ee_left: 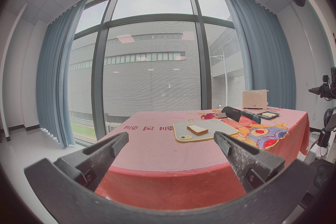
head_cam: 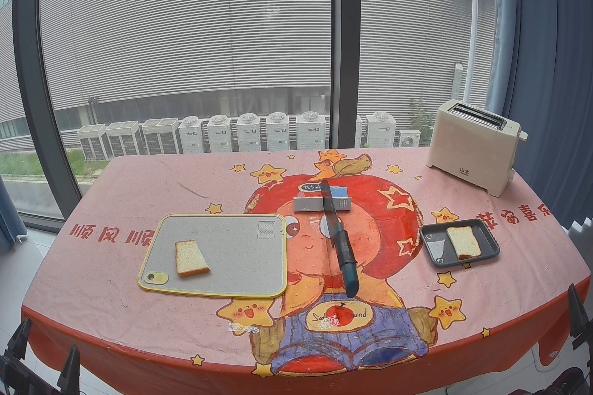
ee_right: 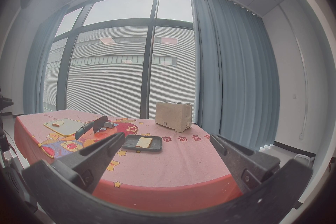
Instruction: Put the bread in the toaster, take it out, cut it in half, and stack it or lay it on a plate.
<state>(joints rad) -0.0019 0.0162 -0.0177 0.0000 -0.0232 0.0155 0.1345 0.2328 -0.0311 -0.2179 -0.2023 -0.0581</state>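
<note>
On the cutting board (head_cam: 247, 254) at the left, 1 half slice of bread (head_cam: 191, 258) lies with its long axis near-to-far, beyond and right of the left gripper (ee_left: 171, 137), the nearer one, jaws spread wide and empty, as is the right gripper (ee_right: 166, 140) on the side of the plate (head_cam: 488, 236).

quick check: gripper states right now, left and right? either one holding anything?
Left gripper: open, holding nothing.
Right gripper: open, holding nothing.
</note>
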